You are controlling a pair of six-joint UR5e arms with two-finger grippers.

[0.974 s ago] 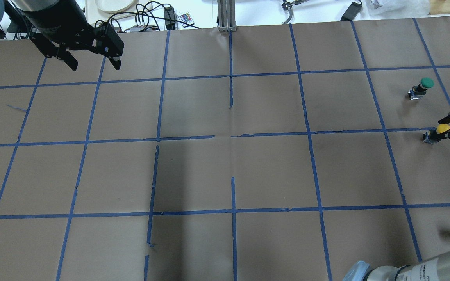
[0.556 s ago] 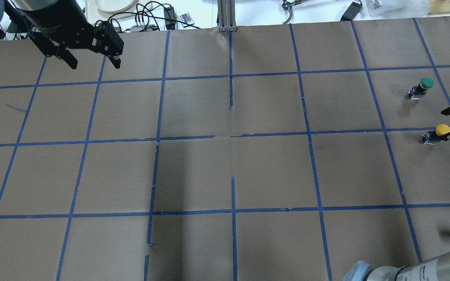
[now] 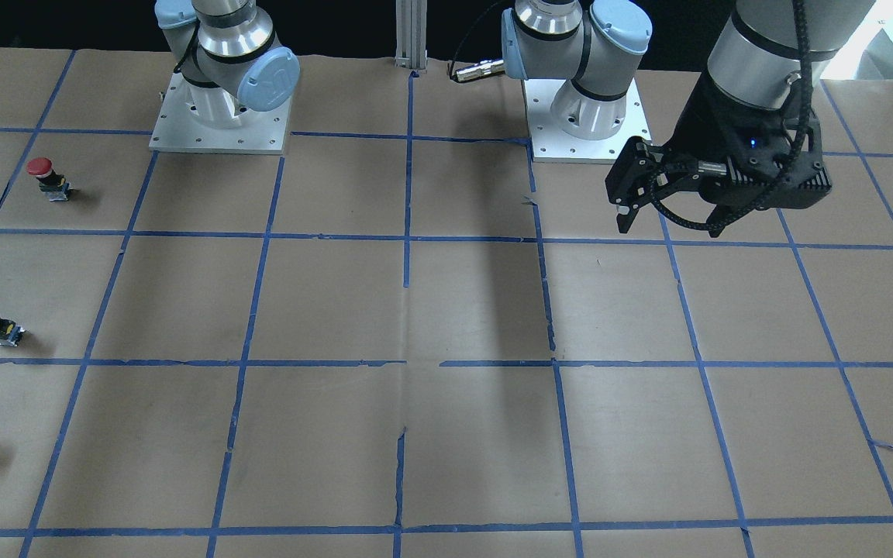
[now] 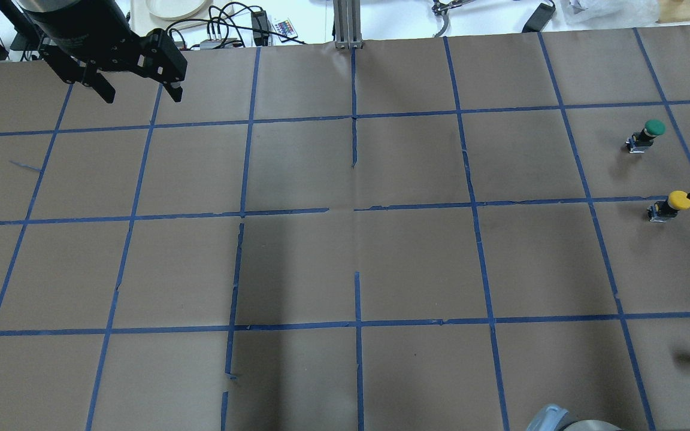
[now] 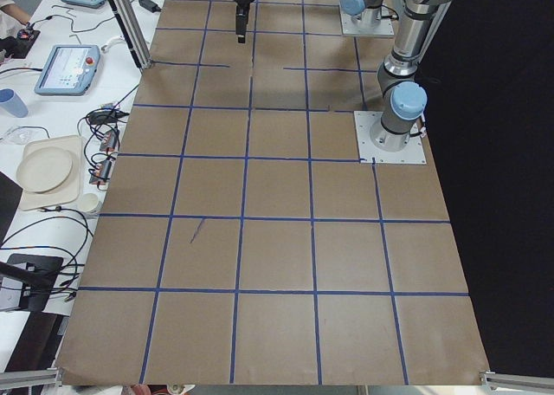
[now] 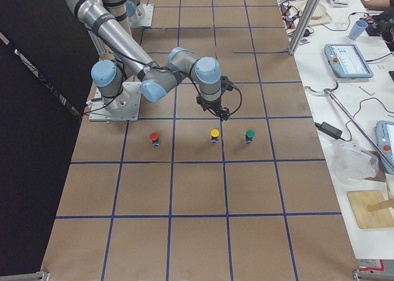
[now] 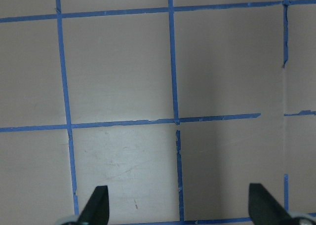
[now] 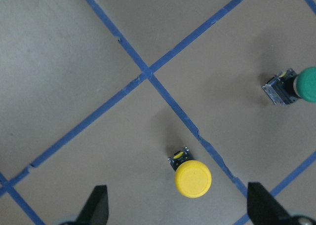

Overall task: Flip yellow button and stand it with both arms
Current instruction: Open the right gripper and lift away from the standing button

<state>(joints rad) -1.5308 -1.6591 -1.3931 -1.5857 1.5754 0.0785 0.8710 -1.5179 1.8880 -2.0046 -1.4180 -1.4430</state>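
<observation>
1. Yellow button stands cap-up on its contact block at the 3 o'clock edge of the table in the overhead view. It is in a row between the green button and the red button.
2. That upright pose is what the task asks for, so I judge the flip and stand to be done.
3. Right gripper hangs above it, fingers spread wide and holding nothing. Spread like this, they clear the cap rather than nudge it over.
4. In the right wrist view the button sits just at 12 o'clock of the gap's middle, touching neither finger.
5. Left gripper hovers at the table's 10 o'clock corner, also wide apart and empty. It is well apart from the button, probably parked out of the way.
</observation>
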